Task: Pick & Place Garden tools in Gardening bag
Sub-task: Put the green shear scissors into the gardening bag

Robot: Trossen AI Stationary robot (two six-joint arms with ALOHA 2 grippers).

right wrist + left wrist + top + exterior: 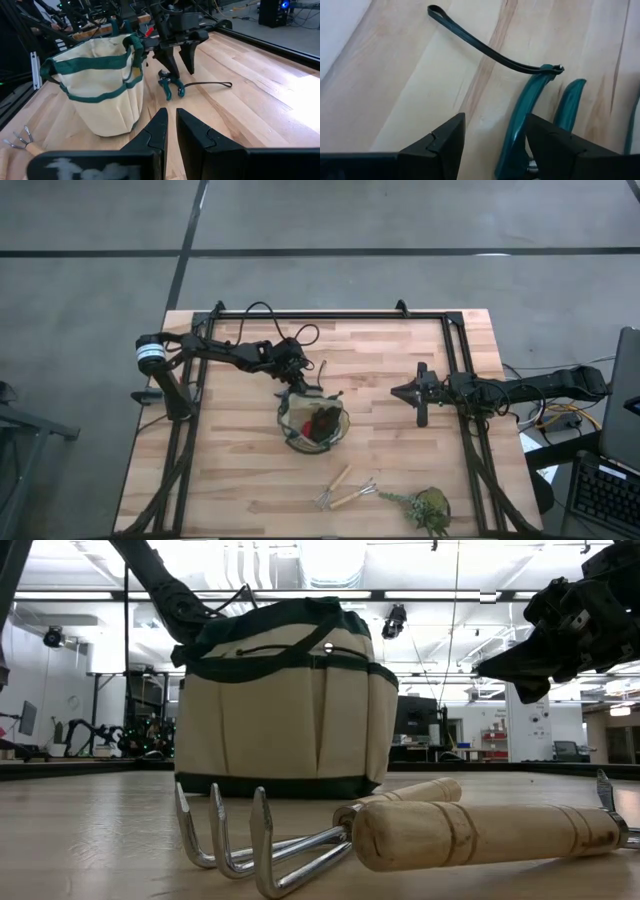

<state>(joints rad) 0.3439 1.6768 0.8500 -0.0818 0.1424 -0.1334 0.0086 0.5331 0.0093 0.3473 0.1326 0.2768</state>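
Observation:
The tan gardening bag with a dark green rim stands upright mid-table; a red-and-black bundle lies inside it. Green-handled pruning shears with a black loop strap lie flat on the table just beyond the bag's far side. My left gripper is open, pointing down over the shears, with one handle between its fingers; it also shows in the right wrist view. I cannot tell whether it touches them. Two wooden-handled fork tools lie near the front edge. My right gripper is shut and empty, right of the bag.
A green leafy plant clump lies at the front right, beside the fork tools. A black frame rail runs along the table's sides and far edge. Bare wood lies between the bag and my right gripper.

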